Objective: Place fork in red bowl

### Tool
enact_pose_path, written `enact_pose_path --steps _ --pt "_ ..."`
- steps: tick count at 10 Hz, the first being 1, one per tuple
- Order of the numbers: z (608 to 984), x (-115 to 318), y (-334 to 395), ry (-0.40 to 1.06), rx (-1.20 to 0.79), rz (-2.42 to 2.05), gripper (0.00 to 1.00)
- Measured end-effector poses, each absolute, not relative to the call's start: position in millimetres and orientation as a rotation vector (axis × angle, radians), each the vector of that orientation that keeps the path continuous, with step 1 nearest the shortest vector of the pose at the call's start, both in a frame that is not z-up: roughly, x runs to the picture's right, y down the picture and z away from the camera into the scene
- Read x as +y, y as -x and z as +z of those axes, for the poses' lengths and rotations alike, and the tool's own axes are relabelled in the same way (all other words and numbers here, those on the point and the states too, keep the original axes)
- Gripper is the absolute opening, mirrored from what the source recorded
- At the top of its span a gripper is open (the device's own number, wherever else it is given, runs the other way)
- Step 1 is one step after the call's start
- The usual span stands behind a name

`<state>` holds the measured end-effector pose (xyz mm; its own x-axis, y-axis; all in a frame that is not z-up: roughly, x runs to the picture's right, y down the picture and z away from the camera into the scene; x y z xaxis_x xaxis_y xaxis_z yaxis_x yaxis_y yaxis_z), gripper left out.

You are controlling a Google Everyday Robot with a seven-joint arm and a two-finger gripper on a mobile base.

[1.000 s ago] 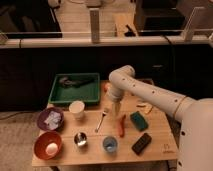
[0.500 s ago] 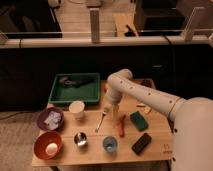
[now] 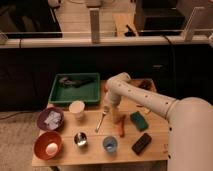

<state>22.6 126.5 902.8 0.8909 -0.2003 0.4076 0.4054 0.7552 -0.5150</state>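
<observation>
**STATUS: FORK NOT YET IN RED BOWL**

**1. End effector.** My end effector (image 3: 106,108) sat low over the desk (image 3: 92,153), approx. mid-desk, between the white cup (image 3: 76,109) and the red pepper (image 3: 120,126). It was at the upper end of the fork. Whether it was apart or together, I could not tell, but it was not clamped on anything.

**2. Fork.** The fork (image 3: 100,123) lay on the desk at an angle. Its upper end was at my end effector and its lower end pointed toward the steel cup (image 3: 80,139). The pepper was just beside it. It did not look lifted. Contact w/ my end effector could not be confirmed.

**3. Red bowl.** The red bowl (image 3: 39,145) stood at the near-left corner of the desk as the camera saw it, well apart from the fork. It held one pale round item and no fork. The purple bowl (image 3: 42,120) stood just behind it and was not the target.

**4. Progress (est.).**
- Done: approach to the fork appeared approx. complete.
- Not done: secure grasp, lift, carry and release.
- Carry path, as judged: across the desk toward the near-left corner, passing the steel cup and the white cup w/ enough height to clear both.
- Release: over the red bowl only, not the purple bowl.
</observation>
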Motion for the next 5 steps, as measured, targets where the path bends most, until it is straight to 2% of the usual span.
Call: enact_pose_path --steps 5 --pt "891.7 126.1 -8.5 0.57 -0.362 -0.447 0.8"
